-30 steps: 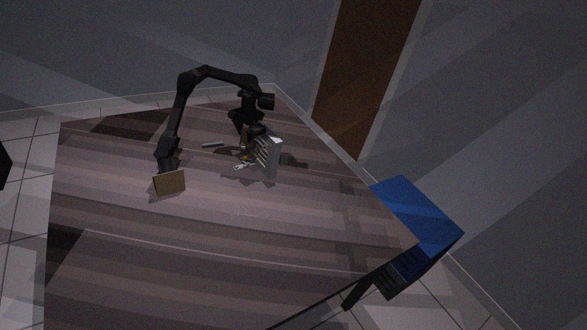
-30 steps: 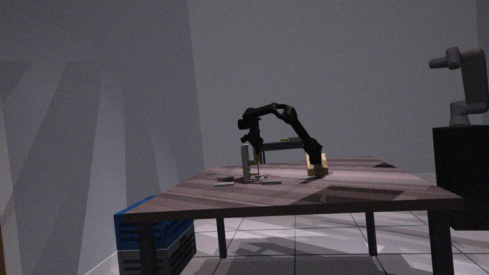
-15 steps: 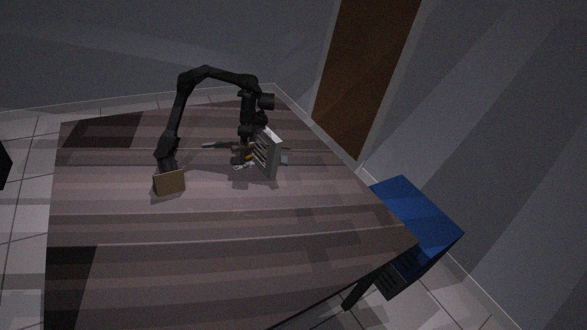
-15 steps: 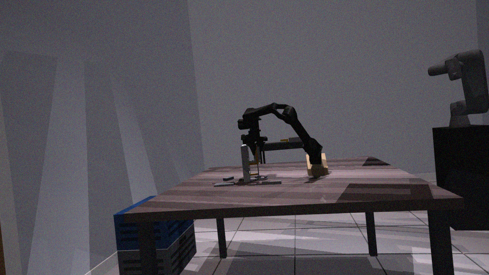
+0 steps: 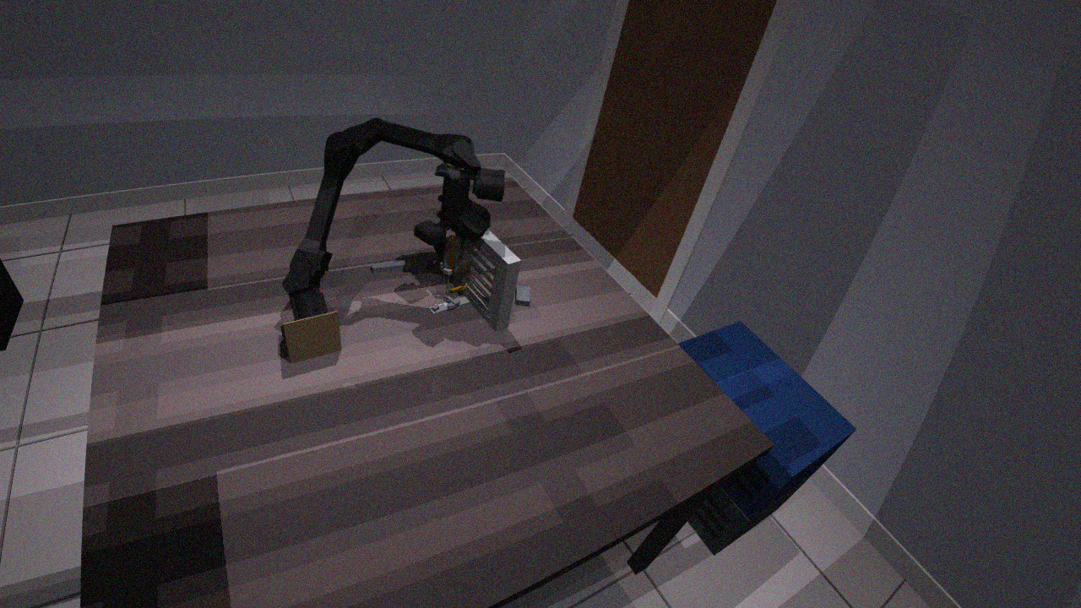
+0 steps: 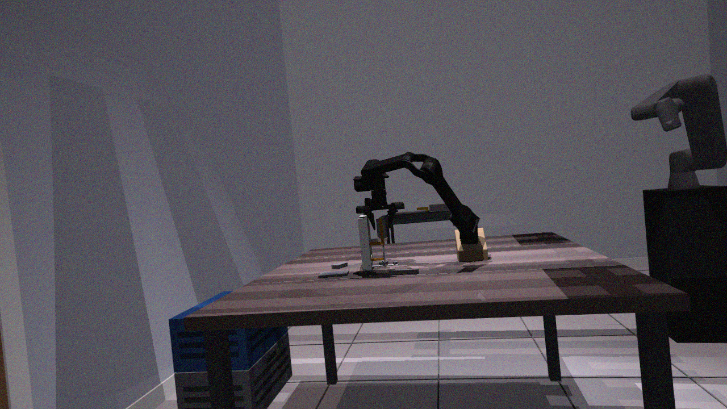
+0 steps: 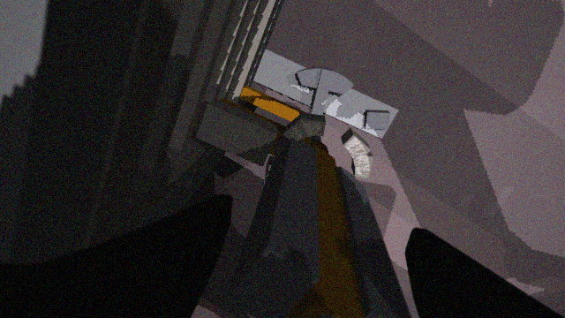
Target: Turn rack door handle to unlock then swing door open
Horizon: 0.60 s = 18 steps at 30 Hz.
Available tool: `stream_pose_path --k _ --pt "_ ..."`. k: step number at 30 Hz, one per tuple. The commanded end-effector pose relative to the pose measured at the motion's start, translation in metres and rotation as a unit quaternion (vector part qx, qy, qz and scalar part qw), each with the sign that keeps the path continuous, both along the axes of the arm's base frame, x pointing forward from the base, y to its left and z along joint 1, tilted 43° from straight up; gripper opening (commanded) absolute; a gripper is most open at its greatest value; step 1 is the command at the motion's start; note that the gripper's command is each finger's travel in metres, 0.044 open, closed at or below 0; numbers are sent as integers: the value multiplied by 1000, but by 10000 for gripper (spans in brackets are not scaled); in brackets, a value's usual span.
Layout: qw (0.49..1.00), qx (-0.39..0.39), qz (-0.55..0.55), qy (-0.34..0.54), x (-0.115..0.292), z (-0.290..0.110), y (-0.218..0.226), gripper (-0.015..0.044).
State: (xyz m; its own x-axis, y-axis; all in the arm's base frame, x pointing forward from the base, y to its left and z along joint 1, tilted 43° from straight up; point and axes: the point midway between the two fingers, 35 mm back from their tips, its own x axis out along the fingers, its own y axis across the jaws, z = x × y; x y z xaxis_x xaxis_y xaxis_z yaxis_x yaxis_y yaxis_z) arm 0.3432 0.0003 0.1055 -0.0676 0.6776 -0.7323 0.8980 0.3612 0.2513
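Observation:
The rack's pale slatted panel [image 5: 502, 295] [image 6: 365, 249] [image 7: 261, 40] stands upright on the table. Beside it stands the upright grey handle [image 5: 452, 266] [image 6: 380, 228] [image 7: 296, 208] with an orange stripe. An orange bracket [image 7: 275, 108] shows near the handle's foot. My gripper [image 5: 458, 249] [image 6: 383, 230] [image 7: 319, 223] is open and points down, one finger on each side of the handle. In the wrist view a gap shows between the handle and each fingertip. The panel's angle and whether it is door or frame I cannot tell; the arm partly hides its top.
A pale flat plate [image 5: 446, 305] [image 7: 372, 112] lies at the rack's foot. Low grey bars [image 5: 388, 266] [image 6: 404, 271] and a small grey block [image 5: 523, 295] [image 6: 339, 264] lie around the rack. A tan block [image 5: 311, 337] [image 6: 471, 253] stands at the arm's base.

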Motion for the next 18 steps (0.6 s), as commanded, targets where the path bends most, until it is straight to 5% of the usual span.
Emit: stream_pose_path --k 1,6,18 --pt "994 -7 -80 72 2 -2 0 290" --pt "977 -14 -158 144 2 -2 0 290" --pt "976 -14 -161 147 2 -2 0 263"
